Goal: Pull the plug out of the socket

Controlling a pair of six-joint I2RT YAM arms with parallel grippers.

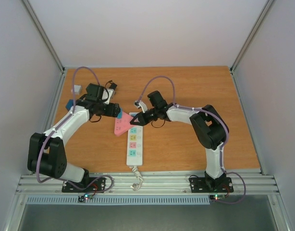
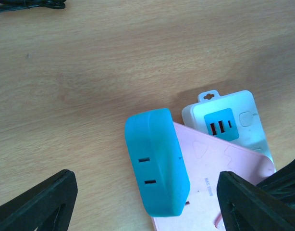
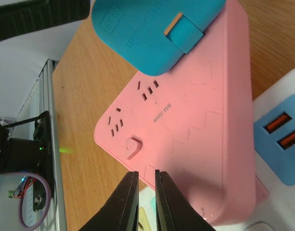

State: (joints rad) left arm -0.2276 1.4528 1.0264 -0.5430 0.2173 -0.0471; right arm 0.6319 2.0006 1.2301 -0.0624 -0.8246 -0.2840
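Observation:
The socket is a long white strip lying down the middle of the table, its far end showing a blue USB face. A pink triangular adaptor sits on that end. A blue plug stands in the pink adaptor, also seen from the other side. My left gripper is open, its fingers wide on either side of the blue plug and touching nothing. My right gripper is shut, nothing between its tips, at the pink adaptor's near edge over the white strip.
The socket's coiled white cord runs to the metal rail at the near edge. A black cable lies on the wood at the far left. White walls and metal posts close in the table on three sides.

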